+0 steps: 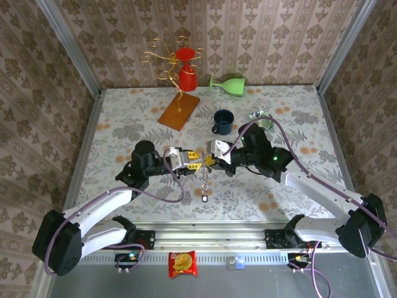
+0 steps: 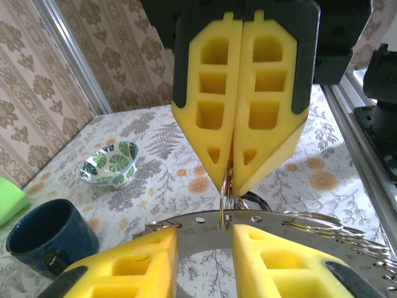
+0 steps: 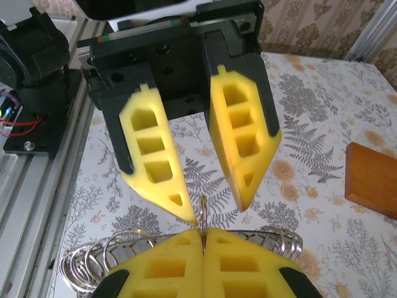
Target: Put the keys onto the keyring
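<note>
My two grippers meet above the middle of the table. The keyring (image 2: 273, 217) is a flat grey arc with small holes, and several wire split rings (image 3: 93, 261) are threaded along it. My right gripper (image 3: 203, 233) is shut on one small split ring (image 2: 224, 195) that passes through a hole in the keyring. My left gripper (image 2: 205, 233) is open, its yellow fingers apart, with the keyring's plate crossing the gap between them. In the top view the left gripper (image 1: 195, 162) and right gripper (image 1: 209, 162) stand tip to tip. A thin chain hangs below them, ending in a small square tag (image 1: 205, 197).
A blue mug (image 1: 223, 121) and a patterned bowl (image 1: 260, 118) stand just behind the grippers. Further back are a wooden base (image 1: 178, 110) with a gold stand holding a red cup (image 1: 186, 74), and a green cup (image 1: 228, 84) on its side. A snack packet (image 1: 183, 263) lies at the front rail.
</note>
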Controlling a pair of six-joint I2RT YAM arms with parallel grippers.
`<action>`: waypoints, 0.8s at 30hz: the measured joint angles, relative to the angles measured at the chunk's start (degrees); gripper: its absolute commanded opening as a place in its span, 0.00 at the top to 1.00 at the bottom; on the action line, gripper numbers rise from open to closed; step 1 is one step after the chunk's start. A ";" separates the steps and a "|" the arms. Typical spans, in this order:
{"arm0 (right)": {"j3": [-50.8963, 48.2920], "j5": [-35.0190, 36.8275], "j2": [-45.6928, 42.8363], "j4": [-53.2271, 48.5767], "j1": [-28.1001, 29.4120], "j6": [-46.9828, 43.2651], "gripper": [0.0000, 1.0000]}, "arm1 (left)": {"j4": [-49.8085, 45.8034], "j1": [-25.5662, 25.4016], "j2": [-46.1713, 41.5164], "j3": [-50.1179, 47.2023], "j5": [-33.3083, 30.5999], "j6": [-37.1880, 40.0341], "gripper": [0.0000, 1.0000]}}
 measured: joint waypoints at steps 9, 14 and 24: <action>6.58 6.97 4.24 -9.07 3.65 -7.02 1.00 | -5.70 -0.31 0.00 1.99 0.22 3.17 0.82; 7.69 8.66 4.94 -11.06 4.26 -8.55 1.00 | -7.34 -0.44 0.02 2.08 0.92 4.15 1.00; 1.84 2.54 1.33 -5.44 -1.18 0.07 0.71 | -4.66 -0.70 0.02 2.03 1.22 3.58 1.00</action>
